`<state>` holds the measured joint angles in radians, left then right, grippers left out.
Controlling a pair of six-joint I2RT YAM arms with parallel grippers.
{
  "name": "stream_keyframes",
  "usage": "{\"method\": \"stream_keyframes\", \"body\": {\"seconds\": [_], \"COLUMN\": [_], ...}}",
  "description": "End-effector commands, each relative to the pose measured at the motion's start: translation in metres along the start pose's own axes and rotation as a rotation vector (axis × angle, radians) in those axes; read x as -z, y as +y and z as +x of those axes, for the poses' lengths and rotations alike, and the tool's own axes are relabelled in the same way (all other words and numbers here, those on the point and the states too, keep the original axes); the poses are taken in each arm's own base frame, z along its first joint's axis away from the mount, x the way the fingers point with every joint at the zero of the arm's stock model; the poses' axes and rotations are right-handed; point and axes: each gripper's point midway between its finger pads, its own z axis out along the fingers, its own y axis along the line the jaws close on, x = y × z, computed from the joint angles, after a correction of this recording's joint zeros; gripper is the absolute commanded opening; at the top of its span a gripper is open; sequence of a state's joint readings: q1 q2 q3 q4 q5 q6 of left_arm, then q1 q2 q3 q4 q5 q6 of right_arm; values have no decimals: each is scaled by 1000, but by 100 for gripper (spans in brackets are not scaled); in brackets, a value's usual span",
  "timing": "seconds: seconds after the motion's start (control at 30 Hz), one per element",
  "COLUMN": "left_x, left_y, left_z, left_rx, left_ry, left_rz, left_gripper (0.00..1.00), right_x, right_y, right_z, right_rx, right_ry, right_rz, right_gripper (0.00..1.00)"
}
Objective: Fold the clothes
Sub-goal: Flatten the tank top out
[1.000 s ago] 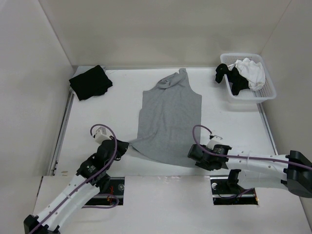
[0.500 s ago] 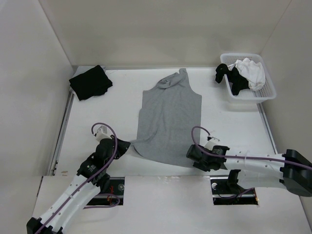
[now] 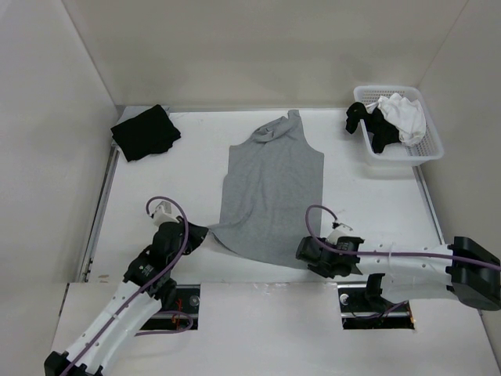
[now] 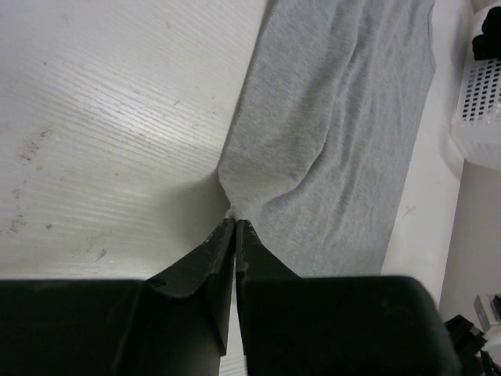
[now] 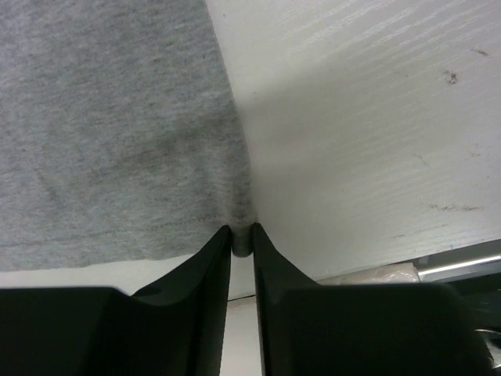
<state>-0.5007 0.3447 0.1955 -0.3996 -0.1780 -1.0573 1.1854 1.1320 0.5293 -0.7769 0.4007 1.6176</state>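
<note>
Grey top (image 3: 270,196) flat | left claw (image 4: 235,222) low, clamped on near-left hem corner | right claw (image 5: 241,232) low, clamped on near-right corner

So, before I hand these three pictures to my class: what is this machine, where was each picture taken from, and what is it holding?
These are two robot arms bolted at the table's near edge, each ending in a two-finger gripper. The wide picture comes from a fixed camera above and behind them. The two close-ups come from cameras on the wrists. On the white table lies a grey sleeveless top, spread flat. A black garment sits at the far left, and a white basket at the far right holds more clothes. The left gripper pinches the top's near left corner, and the right gripper pinches its near right corner.
</note>
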Motion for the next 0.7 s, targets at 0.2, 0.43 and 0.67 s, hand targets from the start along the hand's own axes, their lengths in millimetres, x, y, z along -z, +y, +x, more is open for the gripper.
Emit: {"method": "stream_keyframes", "body": {"seconds": [0.2,0.43,0.67], "left_x": [1,18,114], "left_y": [-16,-49,-149], "left_z": [-20,-47,-146], "left_rx": [-18,-35,-28], "left_ry": [-44,-114,-399], "left_rz": [40,120,361], "left_gripper": [3,2,1], "right_x": [4,48,202], "right_y": [-4,9,42], "right_z": [-7,-41,-145], "right_rx": [-36,80,207], "right_ry": [-57,-187,-527], "right_rz": [35,-3,-177], "right_gripper": [8,0,0]}}
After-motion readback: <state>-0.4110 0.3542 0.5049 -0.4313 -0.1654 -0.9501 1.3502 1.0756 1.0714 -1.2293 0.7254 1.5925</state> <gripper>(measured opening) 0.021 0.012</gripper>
